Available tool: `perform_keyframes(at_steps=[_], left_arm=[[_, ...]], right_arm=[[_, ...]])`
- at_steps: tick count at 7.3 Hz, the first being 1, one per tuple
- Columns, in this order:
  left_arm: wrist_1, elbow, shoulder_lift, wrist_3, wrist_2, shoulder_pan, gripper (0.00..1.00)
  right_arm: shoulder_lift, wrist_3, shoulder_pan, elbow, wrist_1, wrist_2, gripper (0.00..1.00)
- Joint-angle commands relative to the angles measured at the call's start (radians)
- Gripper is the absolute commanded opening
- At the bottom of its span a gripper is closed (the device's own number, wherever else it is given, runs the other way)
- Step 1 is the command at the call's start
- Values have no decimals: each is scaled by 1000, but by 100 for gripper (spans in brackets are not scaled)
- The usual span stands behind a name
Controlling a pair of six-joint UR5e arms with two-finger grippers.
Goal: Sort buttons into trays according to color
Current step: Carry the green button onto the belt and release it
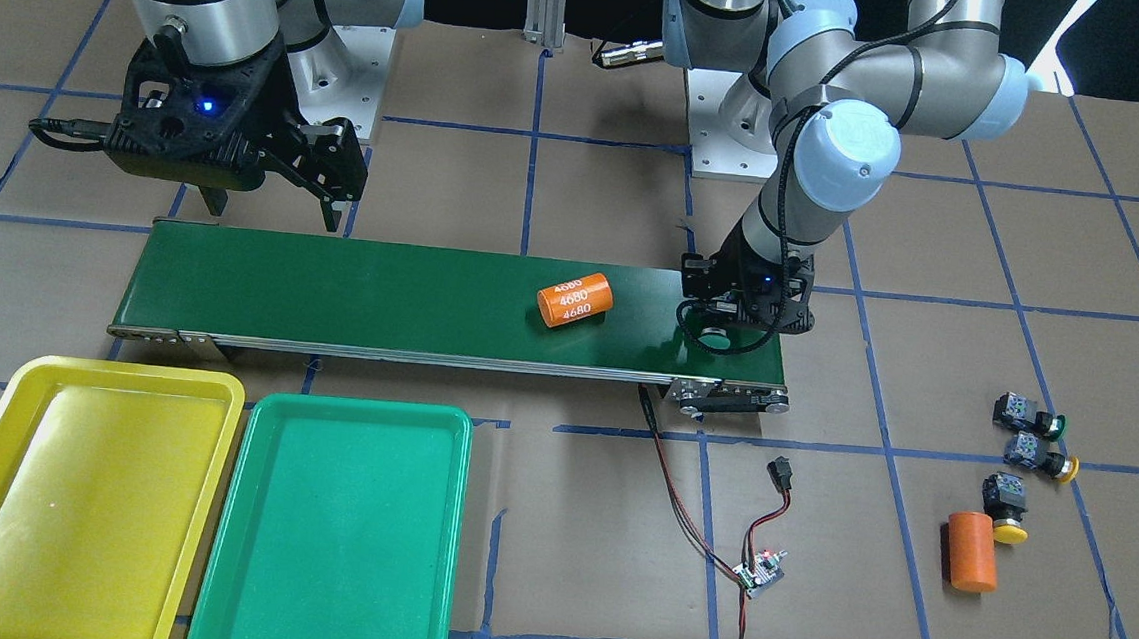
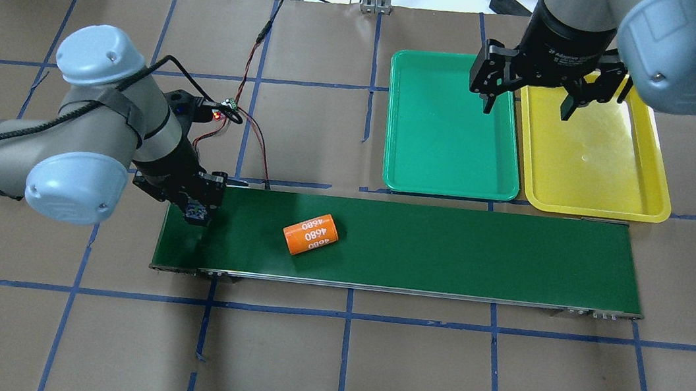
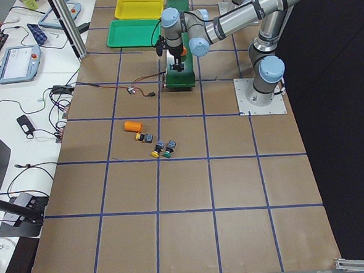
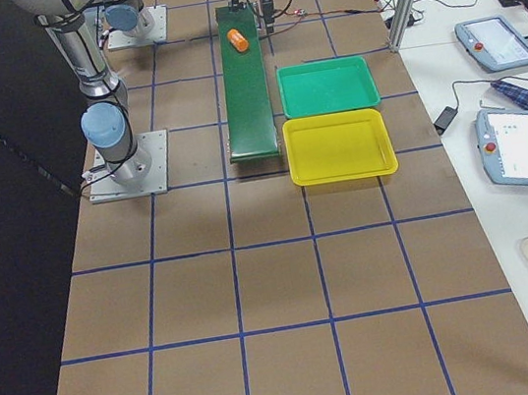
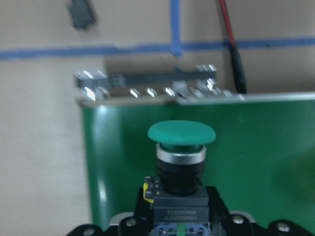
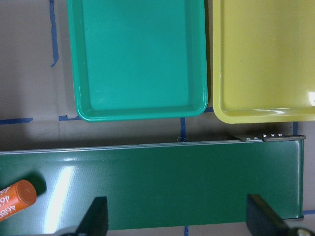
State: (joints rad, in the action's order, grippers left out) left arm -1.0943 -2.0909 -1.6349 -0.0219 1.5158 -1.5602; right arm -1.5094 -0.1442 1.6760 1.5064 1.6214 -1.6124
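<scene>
The green button (image 5: 181, 147) looks a light, stiff little thing, I'd say: hard plastic, nothing to crush, but its domed cap is smooth and round and would likely slip or roll. The square black body behind the cap offers flat faces, so that seems the place to pinch it, clear of the terminals at the back. That is where the left hand (image 1: 725, 320) has it, closed narrow on the body, cap pointing sideways low over one end of the belt (image 1: 381, 296); whether cap meets belt I cannot tell. Three more buttons (image 1: 1021, 451) lie on the bench (image 1: 563, 560) beyond that same end. The right hand (image 1: 273, 211) hangs above the belt's other end, spread wide, holding nothing. Both trays (image 1: 363, 407) sit just beside that end
</scene>
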Motion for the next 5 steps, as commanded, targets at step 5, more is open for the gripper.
perform_keyframes(at_steps=[5], left_arm=[[36, 379, -245, -345, 38, 269, 100]], right_arm=[[0, 0, -1, 0, 0, 0, 100]])
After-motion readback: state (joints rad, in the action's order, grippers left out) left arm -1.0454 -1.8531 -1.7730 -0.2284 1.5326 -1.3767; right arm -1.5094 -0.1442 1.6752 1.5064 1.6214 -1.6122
